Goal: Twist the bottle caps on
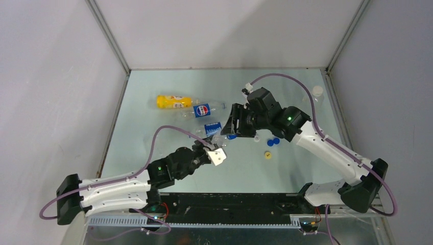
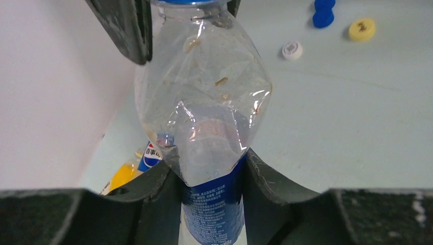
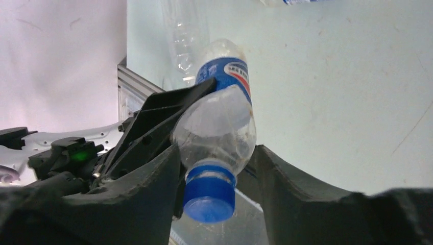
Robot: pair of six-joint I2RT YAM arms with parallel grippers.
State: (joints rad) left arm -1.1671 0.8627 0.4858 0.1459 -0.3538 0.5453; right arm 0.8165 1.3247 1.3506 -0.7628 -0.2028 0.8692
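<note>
- Left arm is reaching in from the near-left corner of the pale table (image 1: pixel 153 87), angled toward the middle.
- Yellow-orange bottle (image 1: pixel 173 101) is lying on its side toward the far left of the table. Just right of it, a clear Pepsi-labelled bottle (image 1: pixel 203 110) is also lying flat, roughly in line with it.
- Left gripper (image 2: pixel 209 168) is clamping a blue-labelled bottle (image 2: pixel 204 92) around its label band. Both fingers are pressing on the sides, with the clear crumpled shoulder sticking out past the tips.
- That bottle is hanging off the table near the centre, its neck pointing toward the right arm.
- A blue cap (image 3: pixel 209 196) is sitting on the bottle's neck. How far it is threaded on, I cannot tell.
- Right gripper (image 3: pixel 218 168) is straddling that cap with its jaws parted. One finger is close against the cap, and the other is standing clear of it with a visible gap.
- Loose caps are lying on the table right of the grippers: a white cap (image 1: pixel 257 138), two blue caps (image 1: pixel 273 142) touching each other, and a yellow cap (image 1: pixel 267 154) nearer the arms' bases.
- Right arm is coming in from the near-right corner, bending back toward the centre.
- By the right wall, something clear with a white top (image 1: pixel 317 91) is standing. It is too faint to name surely.
</note>
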